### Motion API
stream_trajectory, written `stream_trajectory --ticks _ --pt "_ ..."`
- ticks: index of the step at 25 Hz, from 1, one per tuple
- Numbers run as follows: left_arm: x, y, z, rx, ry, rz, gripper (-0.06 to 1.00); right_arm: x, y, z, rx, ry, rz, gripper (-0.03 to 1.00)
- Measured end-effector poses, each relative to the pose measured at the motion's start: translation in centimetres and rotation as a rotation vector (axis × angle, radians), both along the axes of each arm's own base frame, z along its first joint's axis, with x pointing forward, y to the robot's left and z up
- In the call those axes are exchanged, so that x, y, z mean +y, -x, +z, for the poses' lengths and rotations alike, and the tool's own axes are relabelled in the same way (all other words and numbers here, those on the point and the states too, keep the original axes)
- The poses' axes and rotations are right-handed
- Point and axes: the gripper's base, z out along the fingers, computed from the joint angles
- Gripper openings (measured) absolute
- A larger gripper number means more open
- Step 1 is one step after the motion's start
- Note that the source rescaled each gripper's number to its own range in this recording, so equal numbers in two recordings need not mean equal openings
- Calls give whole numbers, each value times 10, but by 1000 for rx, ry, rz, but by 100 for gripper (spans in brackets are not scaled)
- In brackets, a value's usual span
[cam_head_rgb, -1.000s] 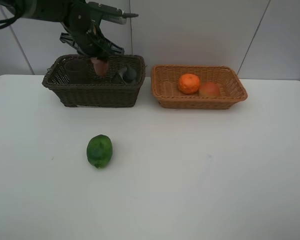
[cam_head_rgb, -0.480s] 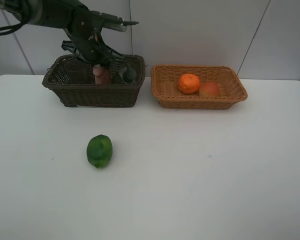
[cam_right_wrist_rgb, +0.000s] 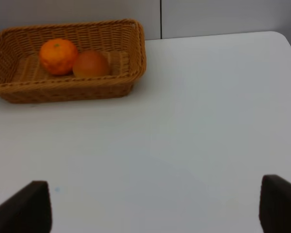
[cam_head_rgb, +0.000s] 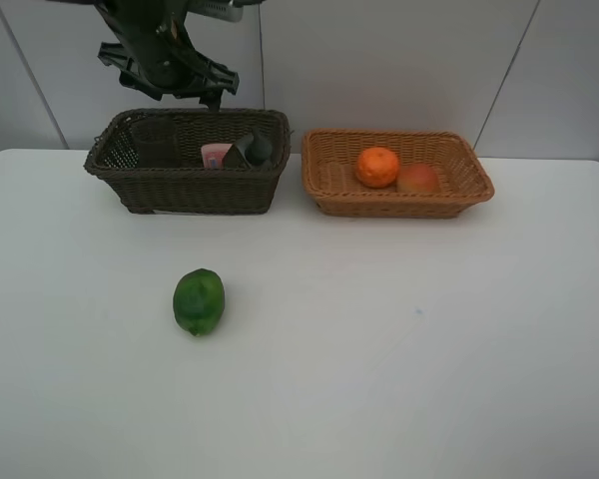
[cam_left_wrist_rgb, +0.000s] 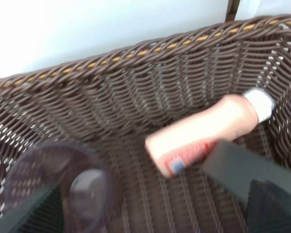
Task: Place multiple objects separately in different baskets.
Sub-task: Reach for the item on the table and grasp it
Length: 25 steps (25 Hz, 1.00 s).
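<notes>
Two baskets stand side by side on the white table (cam_head_rgb: 429, 349): the dark brown basket (cam_head_rgb: 185, 185) holds three items — mauve cup (cam_left_wrist_rgb: 63, 189), pink bottle (cam_left_wrist_rgb: 203, 133) lying on its side, dark green pump bottle (cam_head_rgb: 252, 150) — and the tan basket (cam_head_rgb: 397, 200) beside it holds two, an orange (cam_head_rgb: 377, 167) touching a reddish fruit (cam_head_rgb: 417, 179). One lime (cam_head_rgb: 199, 300) lies on the table in front of the dark brown basket. The left gripper (cam_head_rgb: 170, 75) hangs above that basket with jaws spread wide, holding nothing; the right gripper (cam_right_wrist_rgb: 155, 208) is likewise wide open and empty.

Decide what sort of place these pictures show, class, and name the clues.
Probably a robot test bench: a bare white table against plain panel walls, two wicker baskets set out for sorting, and a lime waiting.
</notes>
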Motion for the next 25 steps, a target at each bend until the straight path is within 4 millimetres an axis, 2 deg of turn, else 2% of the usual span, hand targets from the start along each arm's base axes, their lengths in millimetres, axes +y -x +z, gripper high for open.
stream_trajectory --ticks 5,9,18,22,25 --pt "-11 26 22 73 -42 11 98 0 0 0 0 0 0 88" --pt "-20 53 26 131 -30 -1 98 0 0 0 0 0 0 88" --pt "-17 120 -26 387 4 32 98 0 0 0 0 0 0 88" --pt "-14 135 -45 488 47 91 98 0 0 0 0 0 0 88" --pt "-14 139 -48 524 85 148 98 0 0 0 0 0 0 88"
